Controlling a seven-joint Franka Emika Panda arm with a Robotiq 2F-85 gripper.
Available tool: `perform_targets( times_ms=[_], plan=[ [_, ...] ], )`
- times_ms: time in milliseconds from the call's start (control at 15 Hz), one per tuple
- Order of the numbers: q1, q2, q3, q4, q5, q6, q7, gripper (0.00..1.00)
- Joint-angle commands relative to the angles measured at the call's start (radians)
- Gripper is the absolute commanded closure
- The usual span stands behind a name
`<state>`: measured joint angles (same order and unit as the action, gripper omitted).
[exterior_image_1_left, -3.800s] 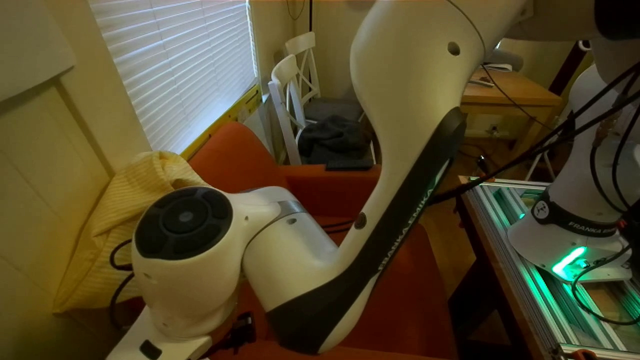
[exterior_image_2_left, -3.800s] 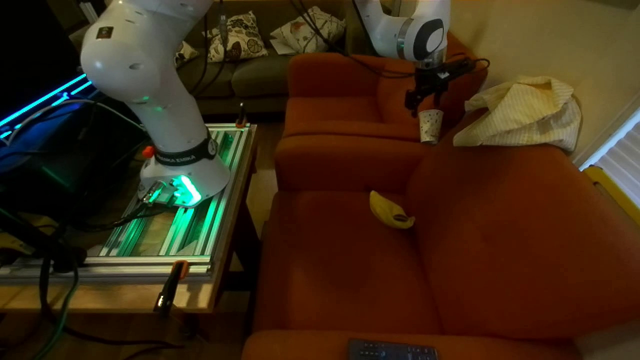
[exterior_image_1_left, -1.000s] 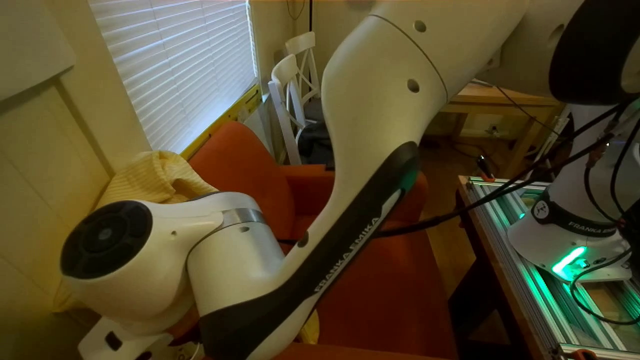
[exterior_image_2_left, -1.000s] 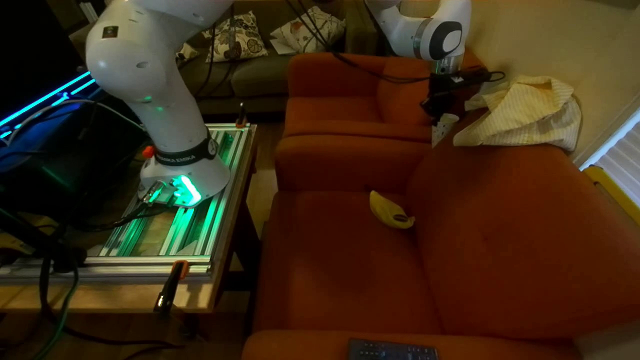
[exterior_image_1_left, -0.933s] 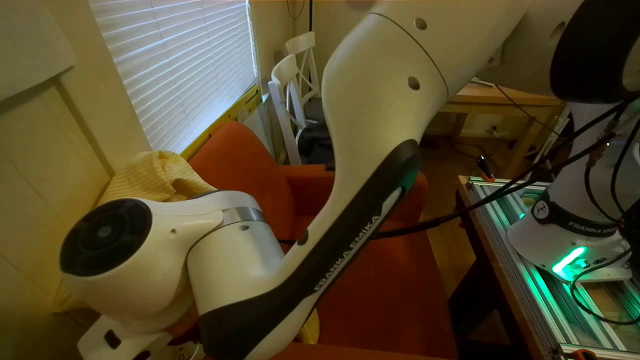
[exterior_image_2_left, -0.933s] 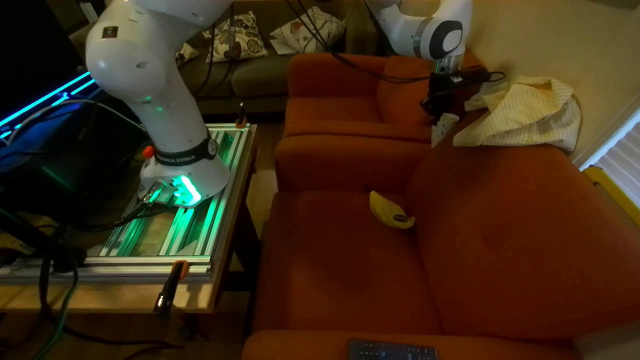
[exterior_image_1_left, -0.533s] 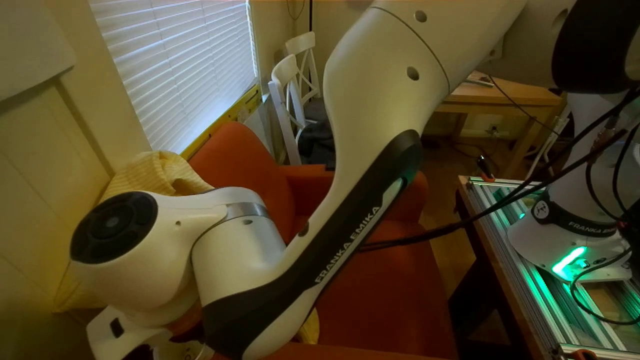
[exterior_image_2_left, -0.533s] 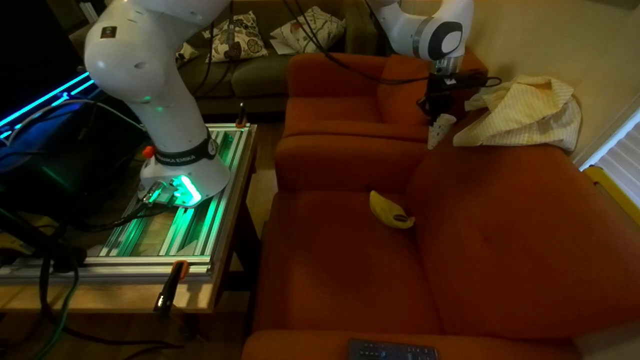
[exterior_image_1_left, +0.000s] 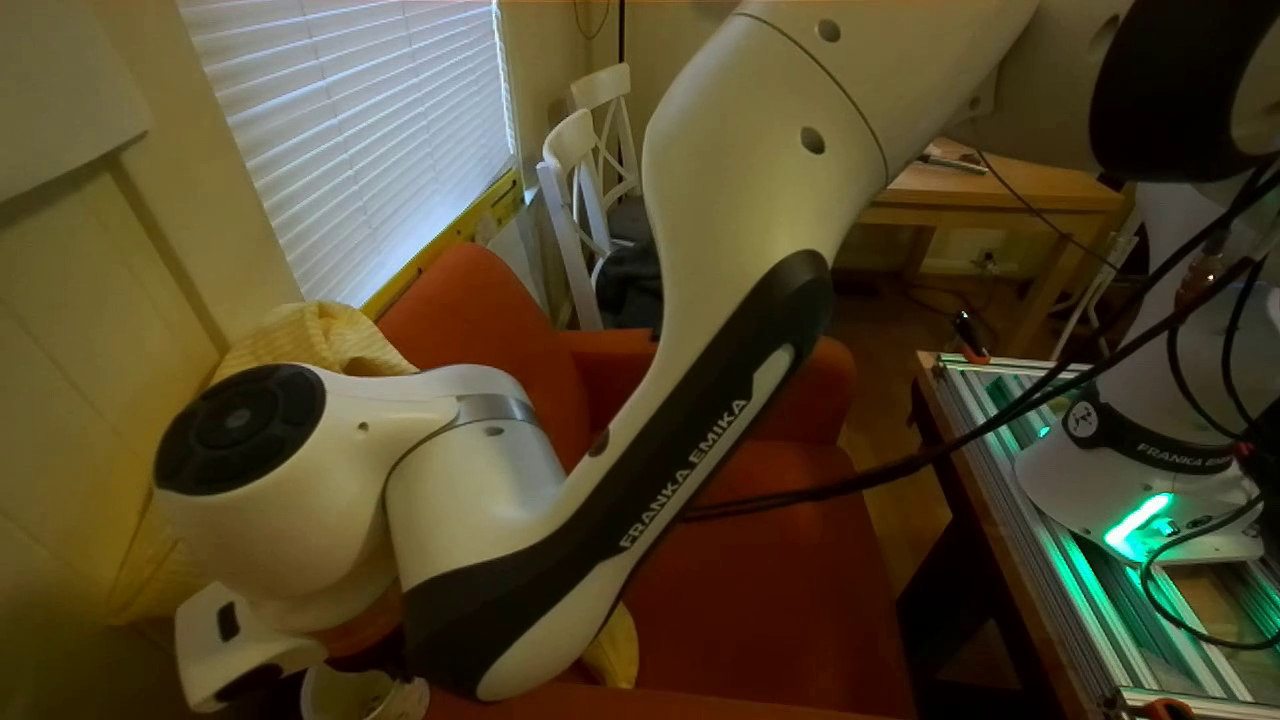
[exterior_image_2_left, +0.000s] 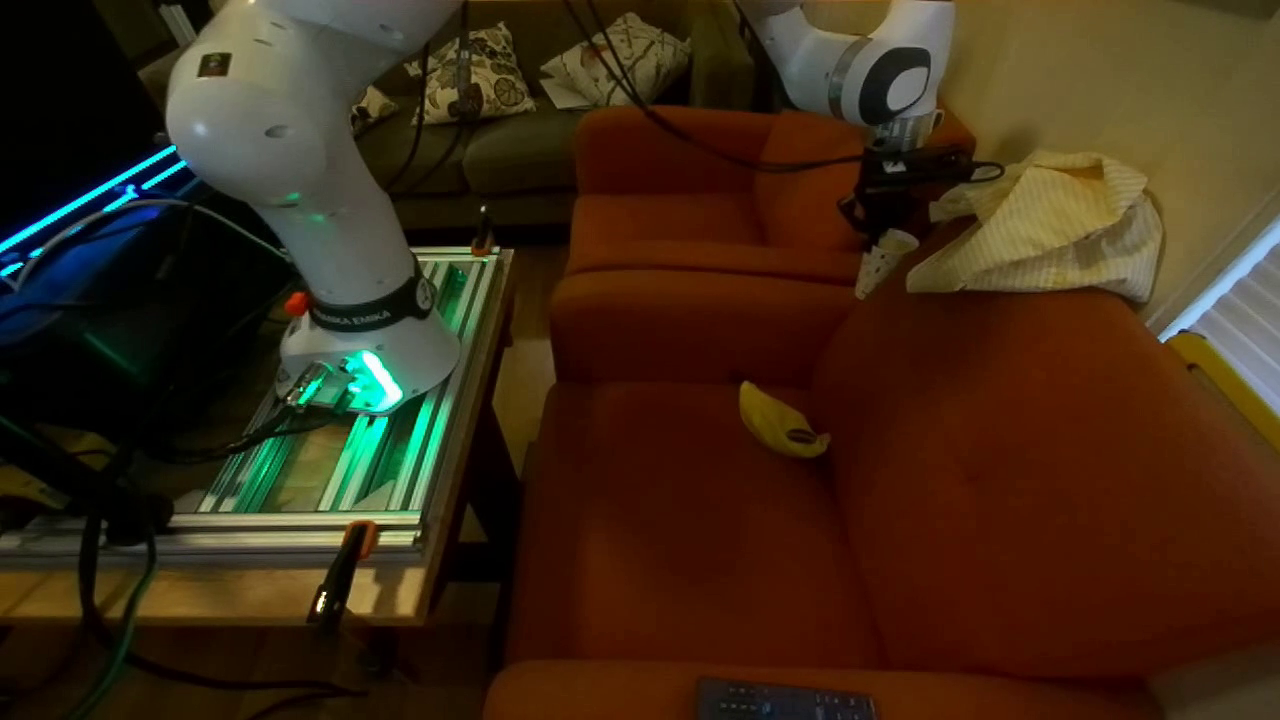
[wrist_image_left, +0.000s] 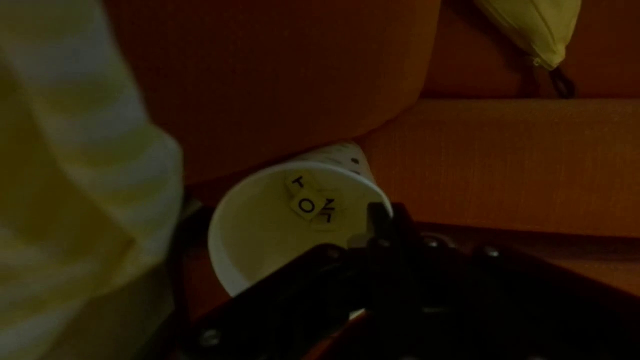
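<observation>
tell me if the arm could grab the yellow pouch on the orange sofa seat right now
Probably not: the tool is busy gripping the paper cup, and the armrest lies between it and the yellow pouch, which itself lies uncovered.

White cup (wrist_image_left: 255, 220) fast in the dark tool (wrist_image_left: 387, 220) — lettered tiles (wrist_image_left: 306, 204) inside, yellow striped cloth (wrist_image_left: 75, 175) nearby.

arm (exterior_image_1_left: 690, 430): FRANKA EMIKA; base (exterior_image_1_left: 1140, 480): FRANKA; tiles (wrist_image_left: 306, 205) in cup (wrist_image_left: 252, 235): T, O
</observation>
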<state>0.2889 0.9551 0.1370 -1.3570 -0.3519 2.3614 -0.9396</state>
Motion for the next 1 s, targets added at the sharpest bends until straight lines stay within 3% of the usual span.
perform_targets(
  times_ms=[0,933],
  plan=[
    [-0.011,0.008,0.001,0.01,0.004,-0.007,0.036,0.99],
    [-0.06,0.032,0.043,0.046,0.079,-0.037,0.078,0.99]
  ],
)
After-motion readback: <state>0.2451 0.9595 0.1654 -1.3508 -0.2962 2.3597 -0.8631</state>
